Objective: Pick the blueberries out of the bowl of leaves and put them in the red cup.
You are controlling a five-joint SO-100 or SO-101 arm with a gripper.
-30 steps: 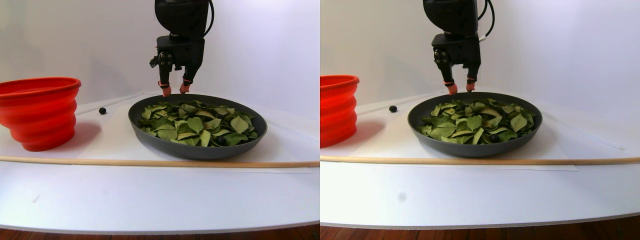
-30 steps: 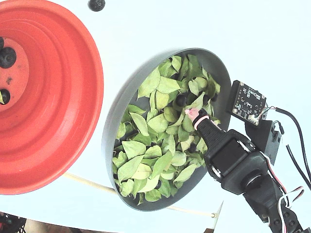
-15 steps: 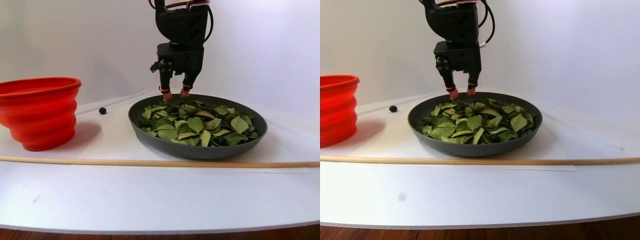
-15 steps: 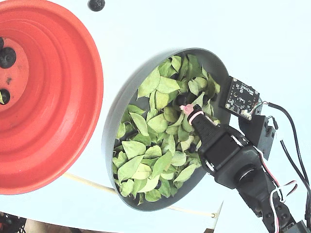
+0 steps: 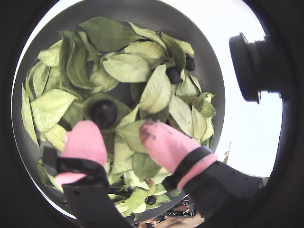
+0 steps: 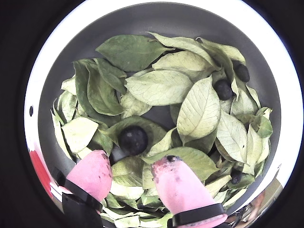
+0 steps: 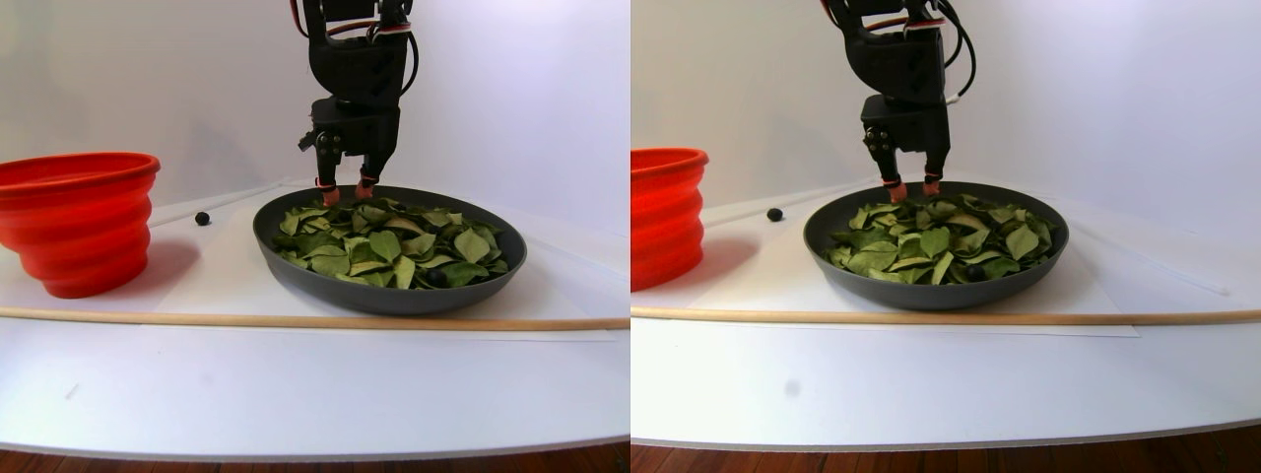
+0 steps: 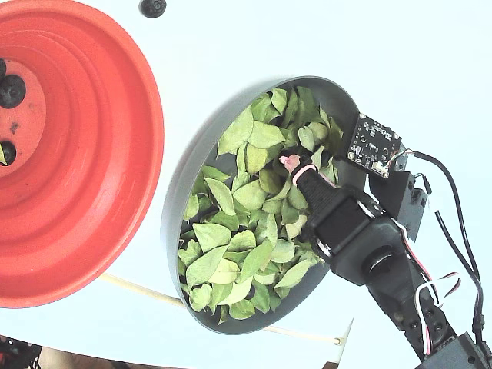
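Wrist views show the hand [image 6: 130,173] spread, its pink-tipped fingers [image 5: 84,142] hanging over the oval green leaves [image 6: 159,88] in the shallow dark grey bowl [image 6: 142,23]. A round dark blueberry [image 6: 133,139] lies at twelve o'clock from the gap, unpinched. Two more berries [image 5: 173,75] sit toward two o'clock. The red-orange ribbed plastic cup [image 8: 100,154] stands on the white surface [image 8: 430,69] beside the bowl.

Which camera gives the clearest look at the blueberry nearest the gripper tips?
A wrist view: the blueberry sits large and unobstructed on the leaves, just ahead of the open gripper. In another wrist view it is equally visible but darker. The stereo pair and the fixed view do not show it clearly.
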